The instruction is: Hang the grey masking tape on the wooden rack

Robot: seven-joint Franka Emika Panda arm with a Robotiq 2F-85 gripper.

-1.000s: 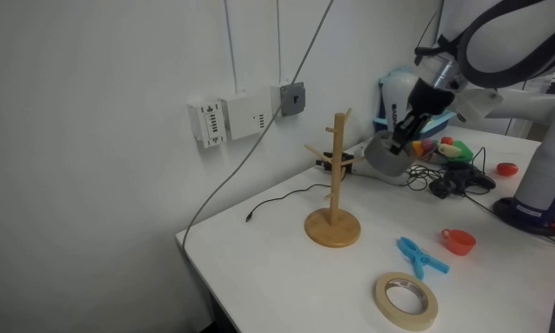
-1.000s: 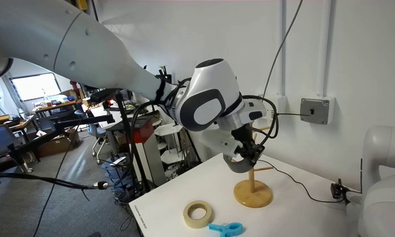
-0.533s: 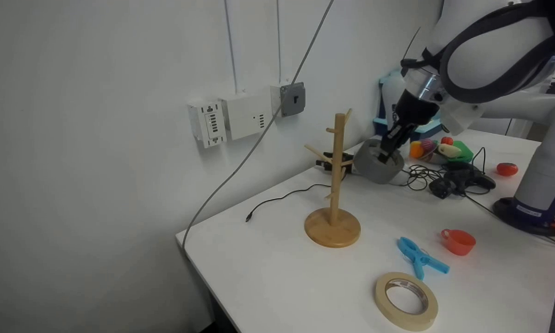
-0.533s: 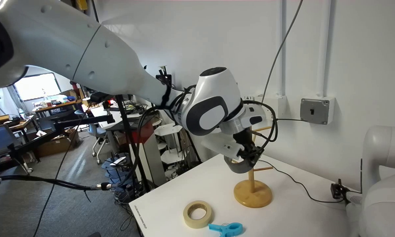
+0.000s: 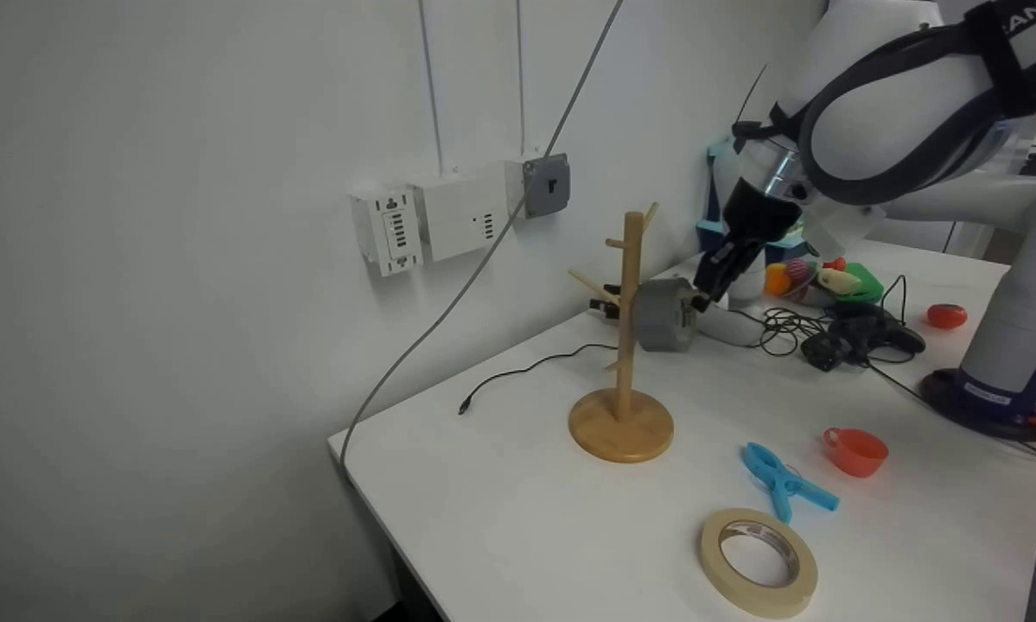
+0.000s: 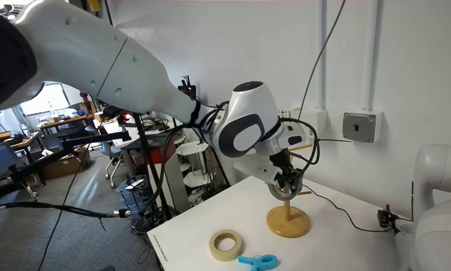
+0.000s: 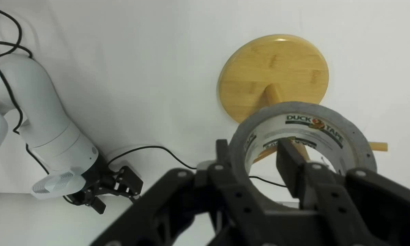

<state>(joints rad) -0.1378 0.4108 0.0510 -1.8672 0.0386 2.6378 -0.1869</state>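
Observation:
The grey duct tape (image 5: 658, 315) is up against the post of the wooden rack (image 5: 627, 367), above the round base (image 6: 288, 223). In an exterior view, the roll covers the peg on that side; I cannot tell for certain whether the peg runs through its hole. My gripper (image 7: 252, 147) straddles the wall of the roll (image 7: 361, 146). One finger (image 7: 222, 148) stands outside the wall and the other finger (image 7: 287, 164) inside the hole, apart enough to leave slack. Wood shows through the hole behind the inner finger.
A cream tape ring (image 5: 716, 561), a blue clip (image 5: 781, 479) and a red cup (image 5: 859, 453) lie on the table in front. A second robot arm (image 7: 54, 136) with its own black gripper rests near the wall. Cables and a black controller (image 5: 859, 333) lie farther along.
The arm has brought the roll over to the post and lower. The roll has swung so its hole faces my gripper, and the fingers have spread off its wall.

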